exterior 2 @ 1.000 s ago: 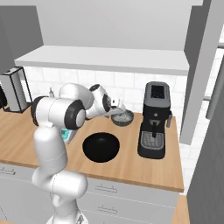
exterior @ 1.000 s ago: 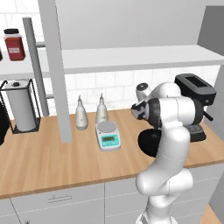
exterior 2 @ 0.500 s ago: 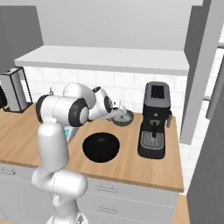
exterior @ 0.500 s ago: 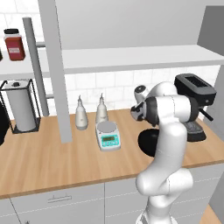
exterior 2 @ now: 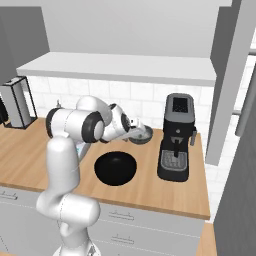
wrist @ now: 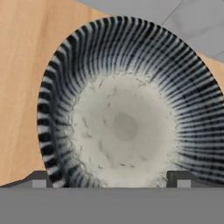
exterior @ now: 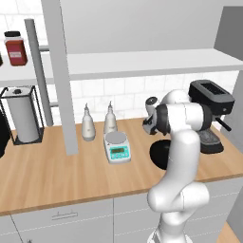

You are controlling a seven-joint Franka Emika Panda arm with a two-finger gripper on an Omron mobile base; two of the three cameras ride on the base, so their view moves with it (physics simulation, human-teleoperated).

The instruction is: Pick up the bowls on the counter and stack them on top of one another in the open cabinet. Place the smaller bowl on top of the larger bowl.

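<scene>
Since a second ago the arm has stretched a little further toward the back wall, carrying the gripper [exterior 2: 136, 131] down to the smaller bowl [exterior 2: 141, 135], while nothing on the counter [exterior: 52, 175] has shifted. Going left to right along the worktop: a paper towel roll [exterior: 22, 118] at about nine o'clock, two pale bottles [exterior: 88, 124] behind the white kitchen scale [exterior: 117, 146], then the larger bowl [exterior 2: 115, 168], glossy black, sitting just in front of the arm, with the smaller bowl at its one o'clock against the tiles, and the coffee machine [exterior 2: 176, 137] at three o'clock. In the hand view the speckled grey bowl with striped walls [wrist: 127, 122] lies directly under the spread fingertips [wrist: 38, 180], which stand wide apart, holding nothing. I'd judge the task barely begun: both bowls rest on the counter, the open cabinet [exterior: 142, 64] shelf above waits bare, and both placements, smaller bowl first, remain.
</scene>
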